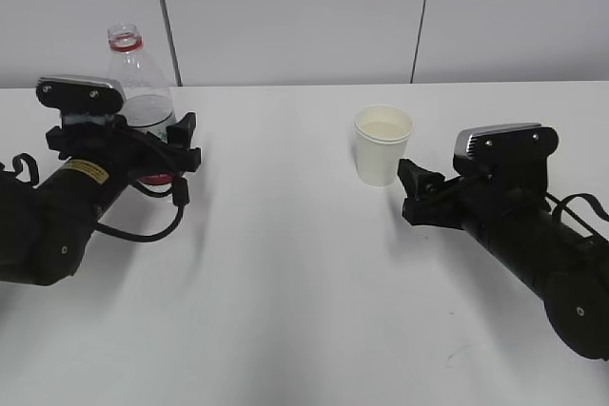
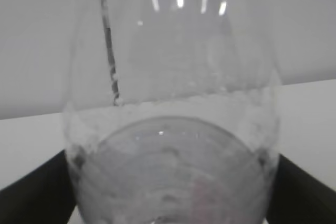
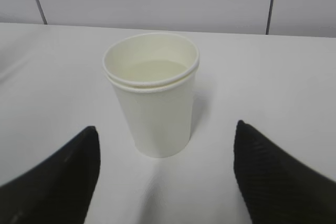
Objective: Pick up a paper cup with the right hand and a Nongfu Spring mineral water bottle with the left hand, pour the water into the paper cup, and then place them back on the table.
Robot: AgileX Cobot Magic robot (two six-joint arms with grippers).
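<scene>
The Nongfu Spring bottle (image 1: 139, 83) stands upright and uncapped at the far left of the table (image 1: 285, 273), with its red neck ring showing. My left gripper (image 1: 128, 138) is open around its body. In the left wrist view the bottle (image 2: 173, 77) fills the frame, water (image 2: 173, 177) low inside it, and black fingers (image 2: 37, 187) stand open on both sides. The paper cup (image 1: 383, 145) stands on the table right of centre with water (image 3: 156, 70) in it. My right gripper (image 1: 416, 187) is open just short of the cup (image 3: 152, 98), not touching it.
A grey panelled wall (image 1: 304, 7) runs behind the table's far edge. A small dark scuff (image 1: 457, 357) marks the tabletop at the front right. Bare white table lies between the two arms.
</scene>
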